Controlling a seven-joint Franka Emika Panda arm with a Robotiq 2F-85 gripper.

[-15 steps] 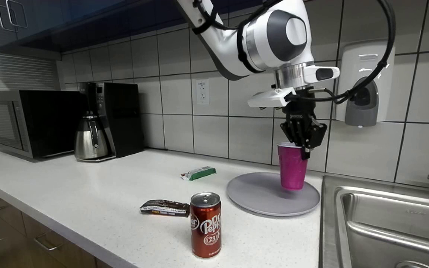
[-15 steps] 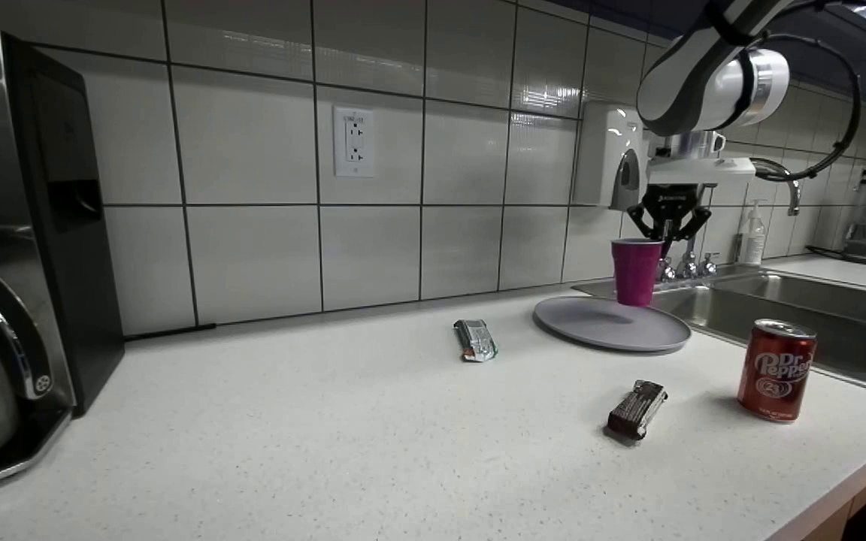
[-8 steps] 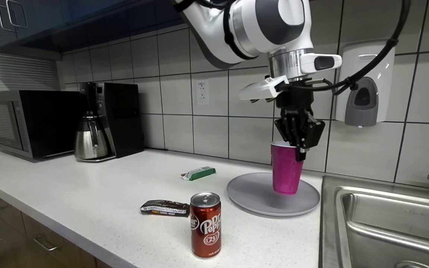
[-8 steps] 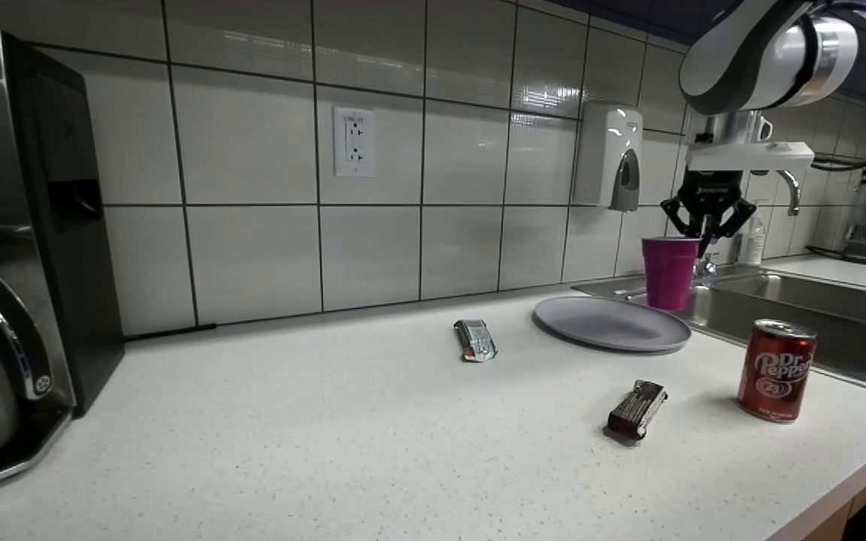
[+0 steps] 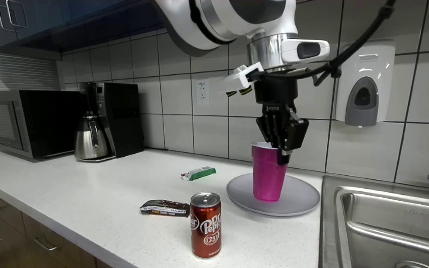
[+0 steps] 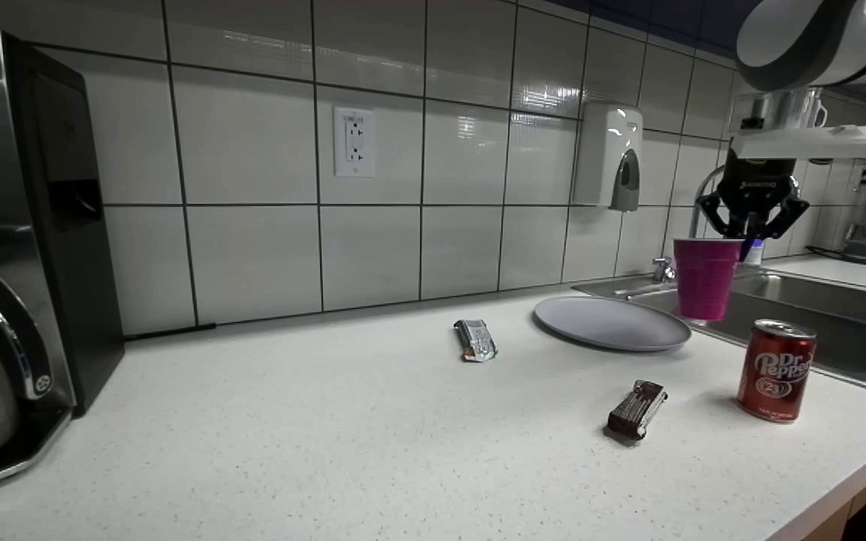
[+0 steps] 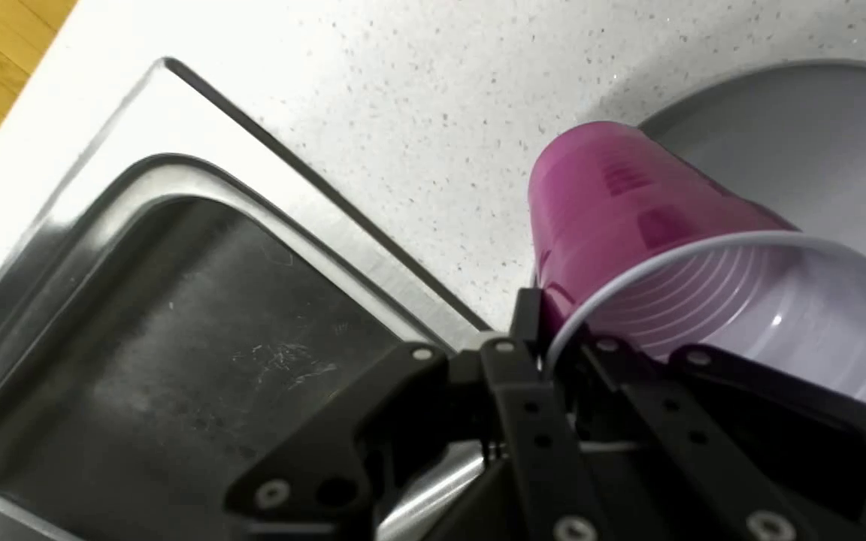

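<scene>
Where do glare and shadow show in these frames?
In the wrist view: sink rim washed out near its corner, small highlight inside the pink cup, soft shadow beside the plate; in both exterior views: glare on the wall dispenser; in an exterior view: reflections on the wall tiles.

The white arm (image 5: pixel 240 24) wears a grey cap (image 5: pixel 261 9) and black cable (image 5: pixel 364 36) — its black claw (image 5: pixel 283 157), silver screws (image 7: pixel 273 494).

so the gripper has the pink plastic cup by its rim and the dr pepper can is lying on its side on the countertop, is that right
Not quite: the Dr Pepper can is not lying on its side; it stands upright on the countertop, as both exterior views show. The rest holds: the gripper has the pink plastic cup by its rim.
</scene>
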